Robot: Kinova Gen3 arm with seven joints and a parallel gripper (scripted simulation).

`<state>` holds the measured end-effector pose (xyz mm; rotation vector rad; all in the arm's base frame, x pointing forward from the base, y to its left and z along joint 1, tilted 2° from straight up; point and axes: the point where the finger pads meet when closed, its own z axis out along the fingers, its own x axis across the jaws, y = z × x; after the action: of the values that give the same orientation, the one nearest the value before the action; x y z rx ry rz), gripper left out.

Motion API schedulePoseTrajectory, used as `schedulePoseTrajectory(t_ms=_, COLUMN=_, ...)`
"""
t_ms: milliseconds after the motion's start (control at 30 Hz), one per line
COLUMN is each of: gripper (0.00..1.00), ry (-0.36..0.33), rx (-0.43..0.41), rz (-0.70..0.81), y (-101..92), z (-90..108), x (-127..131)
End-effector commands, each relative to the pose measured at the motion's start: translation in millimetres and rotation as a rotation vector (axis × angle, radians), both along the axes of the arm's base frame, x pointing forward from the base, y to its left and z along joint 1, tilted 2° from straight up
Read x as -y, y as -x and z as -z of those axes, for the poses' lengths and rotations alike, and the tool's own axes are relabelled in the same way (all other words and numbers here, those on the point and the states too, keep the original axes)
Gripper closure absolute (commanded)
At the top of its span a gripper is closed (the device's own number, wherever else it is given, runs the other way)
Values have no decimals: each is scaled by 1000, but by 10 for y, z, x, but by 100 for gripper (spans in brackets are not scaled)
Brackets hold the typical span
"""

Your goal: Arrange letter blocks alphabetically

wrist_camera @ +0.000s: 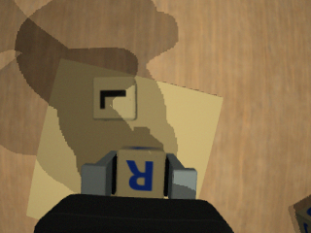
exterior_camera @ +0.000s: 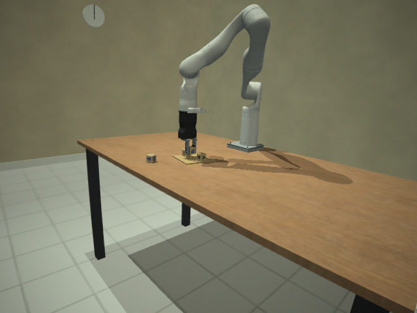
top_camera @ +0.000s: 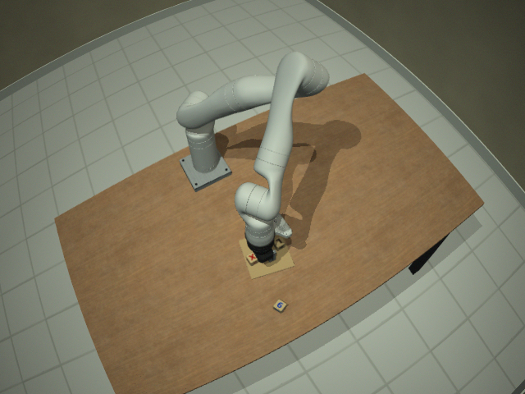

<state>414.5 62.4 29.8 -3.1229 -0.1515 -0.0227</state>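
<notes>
My gripper (exterior_camera: 189, 150) (wrist_camera: 141, 167) is shut on the R block (exterior_camera: 192, 150) (wrist_camera: 132, 186), held a little above the mat (top_camera: 280, 264) (exterior_camera: 184, 162) (wrist_camera: 196, 121). The blue R is on top, upside down in the wrist view. The L block (top_camera: 279, 243) (exterior_camera: 201, 156) (wrist_camera: 115, 113) lies on the mat, its black L turned a quarter turn in the wrist view. The X block (top_camera: 252, 258) (exterior_camera: 183, 152), red X on top, is on the mat across the gripper from L; the wrist view hides it. The arm mostly hides the R block in the top view.
The block with a blue 6 (top_camera: 280, 305) (exterior_camera: 151, 158) (wrist_camera: 303, 218) lies fully off the mat, towards the long table edge away from the base (top_camera: 205, 172) (exterior_camera: 245, 146). The L and X blocks stand close on either side of the gripper.
</notes>
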Motion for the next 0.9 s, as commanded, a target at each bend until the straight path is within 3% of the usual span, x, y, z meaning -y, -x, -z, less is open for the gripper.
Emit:
schedulePoseTrajectory(t_ms=0, gripper=43, ry=-7, rx=11, rz=-6, y=-27, z=-164, x=-42)
schedulePoseTrajectory(t_ms=200, gripper=43, ry=-7, rx=11, rz=-6, y=-17, z=-590, x=-32)
schedulePoseTrajectory(t_ms=333, gripper=43, ry=-7, rx=11, rz=-6, y=-13, z=-761, x=-28)
schedulePoseTrajectory(t_ms=867, gripper=43, ry=-7, rx=11, rz=-10, y=-11, z=-796, x=-27)
